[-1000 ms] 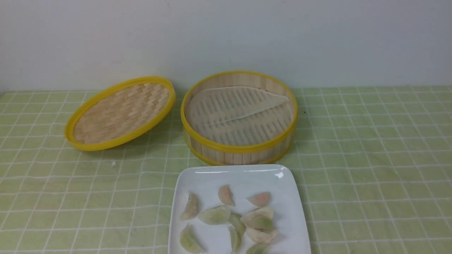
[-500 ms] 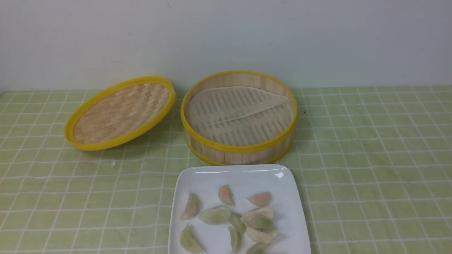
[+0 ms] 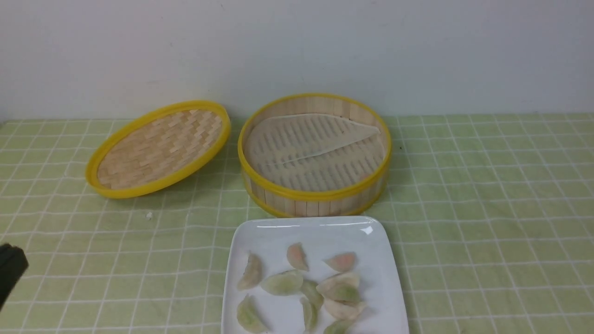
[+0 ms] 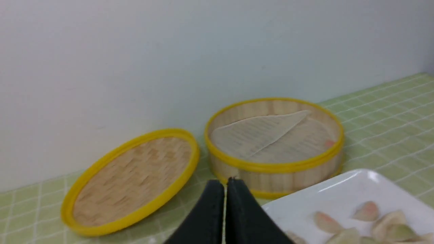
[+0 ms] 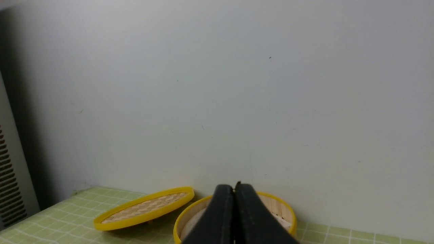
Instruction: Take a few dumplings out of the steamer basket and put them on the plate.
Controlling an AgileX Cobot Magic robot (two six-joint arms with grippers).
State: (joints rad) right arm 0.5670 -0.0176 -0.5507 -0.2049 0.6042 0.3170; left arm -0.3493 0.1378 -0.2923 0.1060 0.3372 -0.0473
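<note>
The steamer basket (image 3: 314,197) stands at the middle back, with only its whitish liner sheet (image 3: 306,139) showing inside; no pale green dumplings show in it. The white square plate (image 3: 315,232) lies just in front of it and holds several pale green dumplings (image 3: 281,283), with others beside them (image 3: 248,316). My left gripper (image 4: 225,184) is shut and empty, high over the cloth left of the plate (image 4: 339,189), and shows as a black tip (image 3: 10,271) at the front view's left edge. My right gripper (image 5: 234,188) is shut and empty, raised, pointing toward the basket (image 5: 286,208).
The shallow woven lid (image 3: 158,148) leans tilted left of the basket. Pinkish dumplings (image 3: 296,256) and a cream-white one (image 3: 343,308) lie on the plate too. A small pinkish spot (image 4: 328,143) sits by the basket's inner wall. A green checked cloth (image 3: 487,208) covers the table; a wall stands behind.
A black tip of my left gripper has come into the front view at the lower left edge. The basket, lid, plate and dumplings have not moved.
</note>
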